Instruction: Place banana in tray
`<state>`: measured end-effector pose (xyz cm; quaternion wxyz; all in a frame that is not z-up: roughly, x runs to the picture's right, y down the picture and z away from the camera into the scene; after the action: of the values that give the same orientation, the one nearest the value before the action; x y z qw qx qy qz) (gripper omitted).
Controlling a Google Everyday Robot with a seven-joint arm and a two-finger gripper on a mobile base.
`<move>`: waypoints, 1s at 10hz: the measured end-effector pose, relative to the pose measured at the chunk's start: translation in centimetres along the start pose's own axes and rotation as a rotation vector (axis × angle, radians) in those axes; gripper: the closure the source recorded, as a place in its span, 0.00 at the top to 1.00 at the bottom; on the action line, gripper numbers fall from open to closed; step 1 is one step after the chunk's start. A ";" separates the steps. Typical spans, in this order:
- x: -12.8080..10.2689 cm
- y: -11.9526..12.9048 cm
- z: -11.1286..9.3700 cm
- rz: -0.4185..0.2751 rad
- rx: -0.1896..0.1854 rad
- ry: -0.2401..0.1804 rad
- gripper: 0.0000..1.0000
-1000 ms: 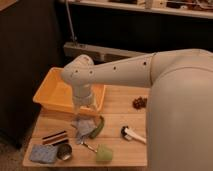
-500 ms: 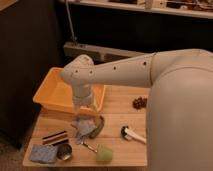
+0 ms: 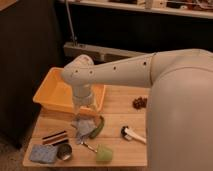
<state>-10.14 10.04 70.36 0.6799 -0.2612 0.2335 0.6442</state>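
Single cam, high behind the arm [image 3: 125, 72], looks down along it; hand [image 3: 86, 120] mid-frame over the surface [image 3: 120, 116], fairly close.

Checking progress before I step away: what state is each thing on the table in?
tray: upright, no banana in it.
banana: lying on the table, in front of the tray.
hand: over the table, by the tray's front edge.
green cup: tipped on its side.
sponge: lying flat.

arm [image 3: 120, 72]: cream-white, rounded (small dark holes [image 3: 115, 66]) | end effector [image 3: 85, 108]: grey, over table [image 3: 125, 107]
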 end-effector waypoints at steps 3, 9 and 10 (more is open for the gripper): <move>0.0 0.0 0.0 0.000 0.000 0.000 0.65; 0.4 -7.6 -2.5 0.139 0.006 -0.054 0.65; 0.9 -9.8 -3.1 0.174 0.008 -0.066 0.65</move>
<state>-0.23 8.38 67.94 0.6296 -0.2160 0.2354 0.7082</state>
